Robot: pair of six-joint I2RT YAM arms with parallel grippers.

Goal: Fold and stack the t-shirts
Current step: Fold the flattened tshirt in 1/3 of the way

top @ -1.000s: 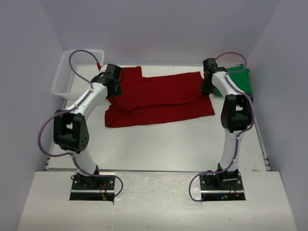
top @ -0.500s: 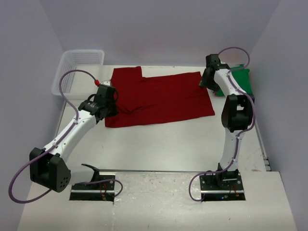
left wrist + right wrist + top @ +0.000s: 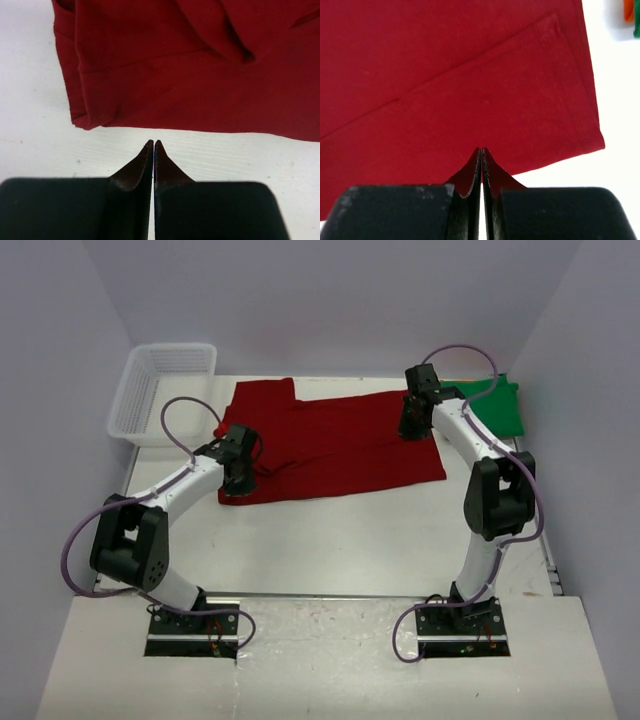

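Top external view: a dark red cloth t-shirt (image 3: 330,445) lies spread across the far half of the white table (image 3: 330,540). A bright green cloth t-shirt (image 3: 505,405) sits at the far right corner and a white plastic mesh basket (image 3: 160,390) at the far left.

Left wrist view: the left gripper (image 3: 153,145), jaws pressed together on nothing, is over bare table just off the red hem.

Right wrist view: the right gripper (image 3: 481,150), likewise closed, is over red cloth near a corner.

I see a white table (image 3: 330,540) from above. A dark red t-shirt (image 3: 330,445) lies spread across its far half, mostly flat, with a crease running through it and its left edge rumpled. A green t-shirt (image 3: 497,405) lies at the far right corner, near the red one. A white mesh basket (image 3: 125,410) sits at the far left corner.
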